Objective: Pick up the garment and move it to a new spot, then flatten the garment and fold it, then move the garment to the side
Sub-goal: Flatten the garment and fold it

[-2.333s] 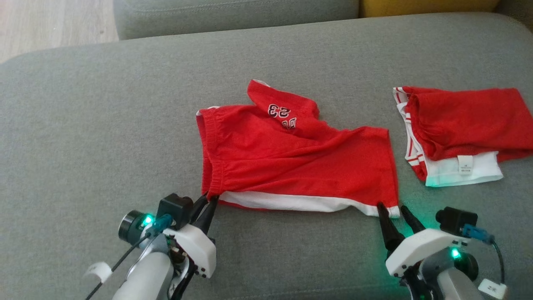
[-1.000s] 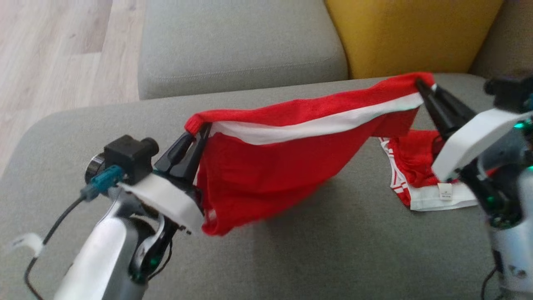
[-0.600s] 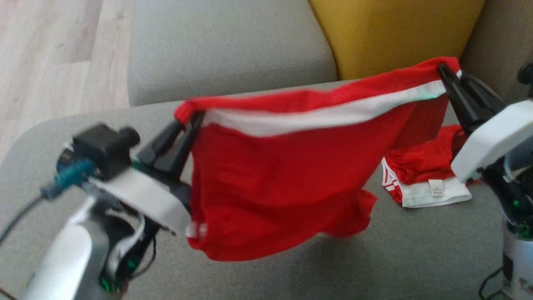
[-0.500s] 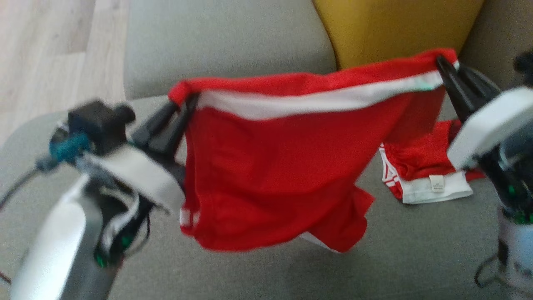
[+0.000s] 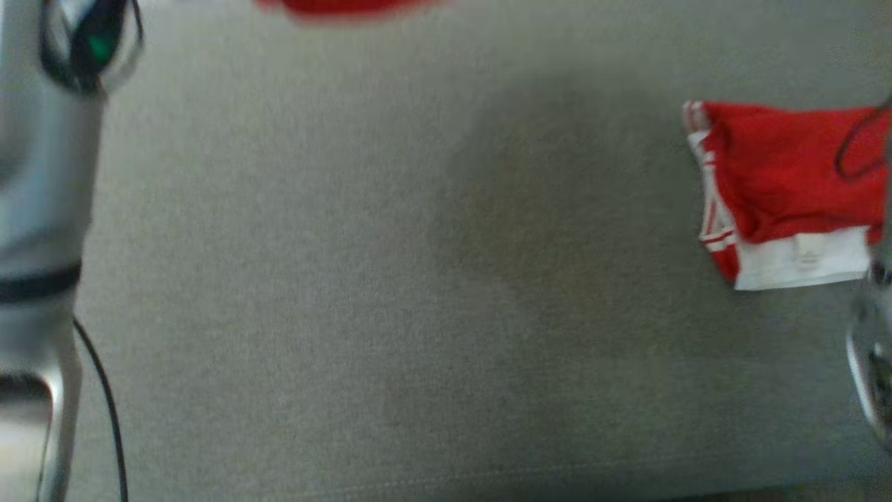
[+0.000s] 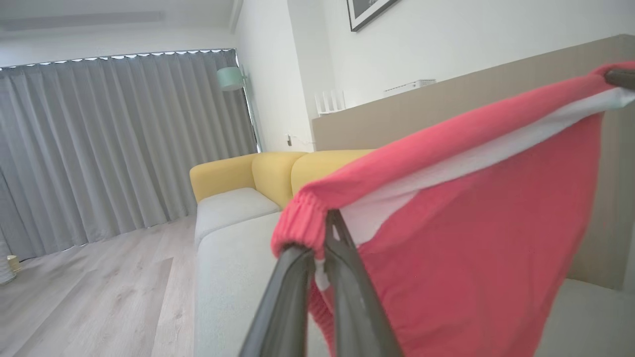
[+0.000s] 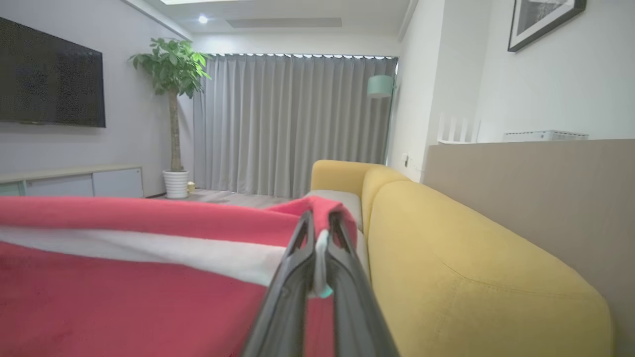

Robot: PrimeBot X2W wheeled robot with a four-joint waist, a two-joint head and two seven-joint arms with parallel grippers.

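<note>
The garment is a pair of red shorts with a white band, stretched in the air between my two grippers. My left gripper is shut on its elastic corner. My right gripper is shut on the opposite corner, and the garment hangs away to the left in that view. In the head view only the garment's blurred red lower edge shows at the top, above the grey sofa seat. My left forearm rises along the left edge.
A second red and white garment lies folded at the right of the seat. Yellow sofa cushions stand behind and beside the seat. Wooden floor lies off its left side. A cable hangs by my left arm.
Both grippers have lifted the garment off the seat and carried it higher. The head camera has tilted down, so the garment has left the top of the view.
</note>
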